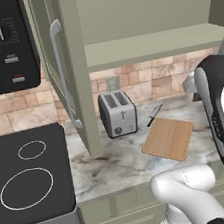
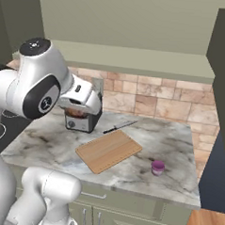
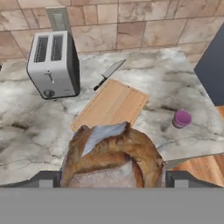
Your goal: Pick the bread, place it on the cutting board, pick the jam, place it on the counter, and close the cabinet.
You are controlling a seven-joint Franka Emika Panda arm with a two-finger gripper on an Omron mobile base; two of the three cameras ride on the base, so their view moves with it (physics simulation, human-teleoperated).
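**Bread in hand, board waiting below**

Gripper (image 3: 112, 181) is clenched on the bread (image 3: 111, 157): in hand view the brown roll sits between the two dark tips, filling the lower middle, so it's carried, not resting on anything. In right base view the hand hangs over the toaster (image 2: 81, 119) w/ a bit of brown crust under it. Cutting board (image 2: 109, 150) lies bare on the counter (image 2: 174, 137), a knife (image 2: 119, 127) just beside its far edge, so the drop spot is free. Jam (image 2: 157, 167) is already on the counter, near the front edge, apart from the board. Cabinet (image 1: 61, 75) door stands open, shelf bare; prob. the last step. Next, I'd judge: bring the roll fwd over the board and lower it
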